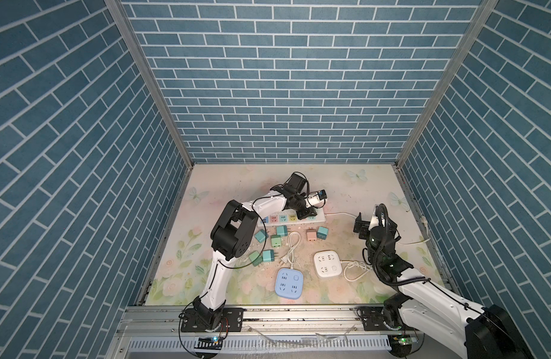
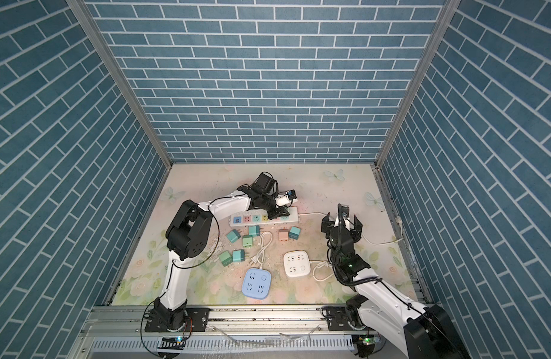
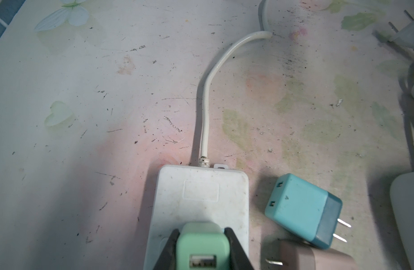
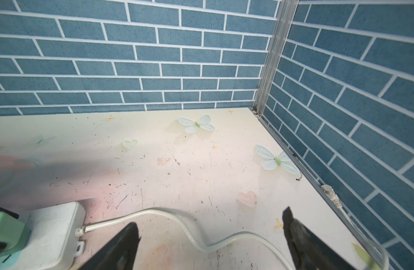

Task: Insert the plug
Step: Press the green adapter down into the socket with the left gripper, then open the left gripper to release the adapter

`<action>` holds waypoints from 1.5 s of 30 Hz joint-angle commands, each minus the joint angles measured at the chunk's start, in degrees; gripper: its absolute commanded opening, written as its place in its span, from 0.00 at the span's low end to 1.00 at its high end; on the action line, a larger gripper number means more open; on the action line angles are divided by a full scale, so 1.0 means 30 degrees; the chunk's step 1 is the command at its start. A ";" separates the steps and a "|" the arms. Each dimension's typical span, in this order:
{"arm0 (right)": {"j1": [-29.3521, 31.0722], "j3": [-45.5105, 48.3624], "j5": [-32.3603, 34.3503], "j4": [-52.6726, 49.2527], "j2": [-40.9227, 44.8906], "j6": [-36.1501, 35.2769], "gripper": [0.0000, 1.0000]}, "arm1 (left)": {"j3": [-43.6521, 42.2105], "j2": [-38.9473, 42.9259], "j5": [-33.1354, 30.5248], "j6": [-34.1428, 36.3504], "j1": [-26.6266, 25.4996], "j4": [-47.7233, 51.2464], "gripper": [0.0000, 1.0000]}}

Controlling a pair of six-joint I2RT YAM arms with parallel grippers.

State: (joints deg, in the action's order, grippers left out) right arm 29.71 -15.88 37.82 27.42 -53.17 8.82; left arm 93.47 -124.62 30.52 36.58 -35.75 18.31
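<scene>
Left pincer (image 3: pixel 202 231) tight around mint plug (image 3: pixel 202 245) at white power strip (image 3: pixel 201 194); right pincer (image 4: pixel 210 217) wide, empty

1. Walls (image 1: pixel 283 93): slate-blue brick pattern with white mortar lines.
2. Tabletop (image 1: pixel 345 186): cream fading to pale pink, printed with pastel flowers, green leaves, pale blue butterflies and small hearts, and flecked with dark scuffs.
3. Power strip (image 1: pixel 277 218): white, with socket faces blue, pink, green and yellow from the left. Its cord (image 3: pixel 207 105) is white.
4. Mint-green charger plug (image 3: pixel 201 243), between the black fingers (image 3: pixel 168 247) of the left tool (image 3: pixel 201 230). The right tool (image 4: pixel 210 217) is black too.
5. Teal charger (image 3: pixel 301 210): two-tone, with a lighter body and a darker prong end. Pink charger (image 1: pixel 311 235): dusty pink.
6. Near square socket blocks: the blue block (image 1: pixel 288 283) is pale blue, and the white block (image 1: pixel 328 263) lies to its right.
7. Left arm (image 1: pixel 216 279) and right arm (image 1: pixel 439 298): white links, black joints.
</scene>
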 commanded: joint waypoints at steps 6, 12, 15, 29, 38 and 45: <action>-0.0063 0.0305 0.0035 0.0282 0.0433 0.0617 0.98 | -0.2190 0.0878 0.0304 -0.1008 -0.0125 0.0928 0.00; -0.0065 0.0278 0.0019 0.0284 0.0408 0.0605 0.98 | -0.3390 0.1695 0.0935 -0.2904 -0.0836 -0.0869 0.00; -0.0063 0.0311 0.0019 0.0235 0.0488 0.0605 0.98 | -0.2883 0.1231 0.0201 -0.3132 -0.1209 -0.0622 0.00; -0.0061 0.0524 0.0088 0.0310 0.0825 0.0664 0.98 | -0.5719 0.1594 -0.0846 -0.3675 -0.0916 -0.2438 0.00; -0.0061 0.0400 0.0138 0.0280 0.0579 0.0668 0.98 | -0.5258 0.1156 -0.0744 -0.3631 -0.0975 -0.2647 0.00; -0.0065 -0.0281 0.0561 -0.0035 -0.0459 0.0755 0.98 | -0.5445 0.1646 -0.0769 -0.3949 -0.0975 -0.2966 0.13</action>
State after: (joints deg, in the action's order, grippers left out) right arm 29.71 -14.76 38.17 27.38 -53.28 9.23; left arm 78.63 -117.89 29.78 25.67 -38.41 4.64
